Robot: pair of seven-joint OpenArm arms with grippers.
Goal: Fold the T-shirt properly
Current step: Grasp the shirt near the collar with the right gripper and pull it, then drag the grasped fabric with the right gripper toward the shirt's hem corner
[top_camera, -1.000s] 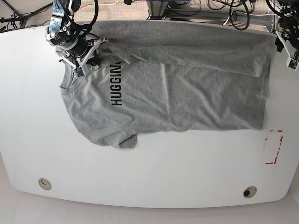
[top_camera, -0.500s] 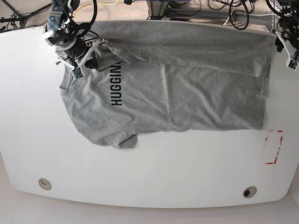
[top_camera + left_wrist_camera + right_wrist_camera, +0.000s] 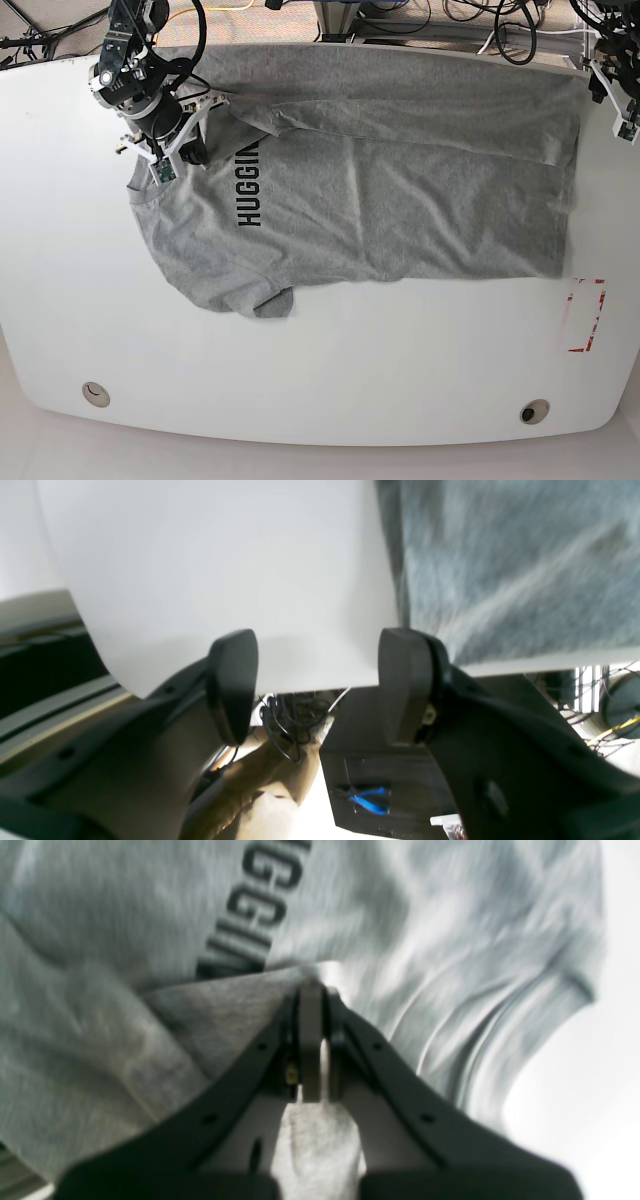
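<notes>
Base view gives me the T-shirt (image 3: 380, 190) spread across the upper middle of the white table (image 3: 300, 380), collar toward the left of the frame and hem toward the right, with black lettering running vertically down the chest. Its far long edge is folded over toward the middle, making a doubled band along the top of the frame. One sleeve sticks out at the lower left of the cloth.

At the upper left of that view I see the right gripper (image 3: 215, 100) sitting over the shoulder area of the shirt. On the right wrist camera the right gripper (image 3: 311, 990) has its fingers pressed fully together, pinching a folded flap of grey fabric just below the lettering; the cloth is creased around the pinch.

At the far upper right of the base view the left gripper (image 3: 625, 125) hangs at the table's corner, beside the hem. On the left wrist camera its fingers (image 3: 232, 685) stand wide apart with nothing between them, over the table's edge, and the shirt's grey cloth (image 3: 515, 565) fills the upper right of that frame.

A red outlined mark (image 3: 587, 315) sits near the table's right edge.
</notes>
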